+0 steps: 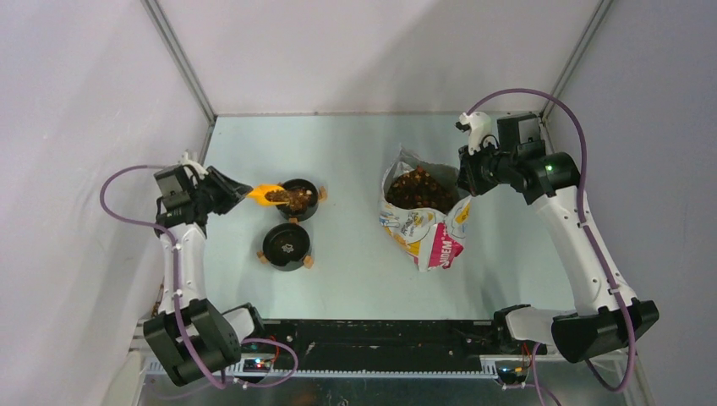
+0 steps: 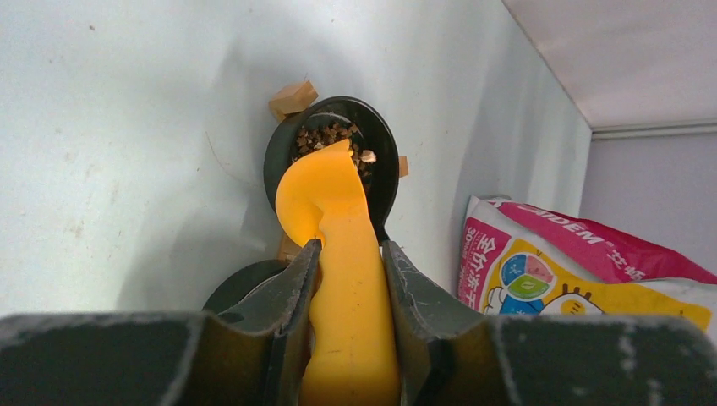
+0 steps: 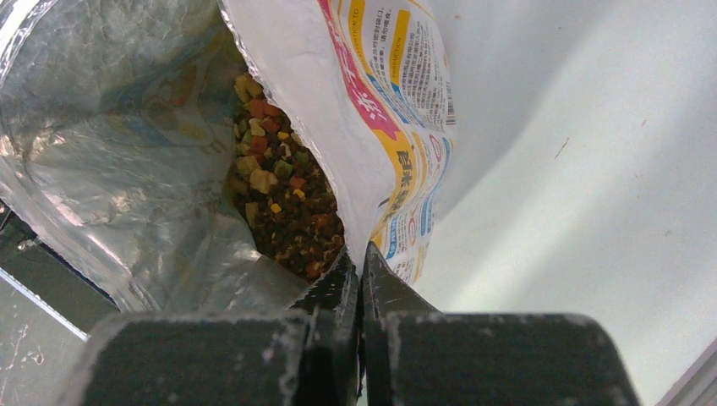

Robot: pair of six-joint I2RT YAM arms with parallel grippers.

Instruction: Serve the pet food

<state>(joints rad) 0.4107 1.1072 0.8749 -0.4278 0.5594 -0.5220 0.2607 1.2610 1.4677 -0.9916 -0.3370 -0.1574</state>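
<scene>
Brown pet food [image 1: 297,199] by rightward-pointing scoop [image 1: 267,195]

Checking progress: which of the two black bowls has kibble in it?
The far bowl, holding kibble under the orange scoop; the near bowl looks empty.

Pinches the handle of an orange plastic scoop [image 2: 325,190] in the left gripper [image 2: 351,249], jaws pressed against both its sides. Holds the scoop's head over a round black bowl [image 2: 385,144] with tan tabs [image 2: 292,97], above brown kibble pellets [image 2: 321,135] heaped inside. Shows part of a second black bowl [image 2: 241,283] nearer on the pale desk [image 2: 127,127], plus a white, pink and yellow printed bag [image 2: 558,271] lying at right.
</scene>
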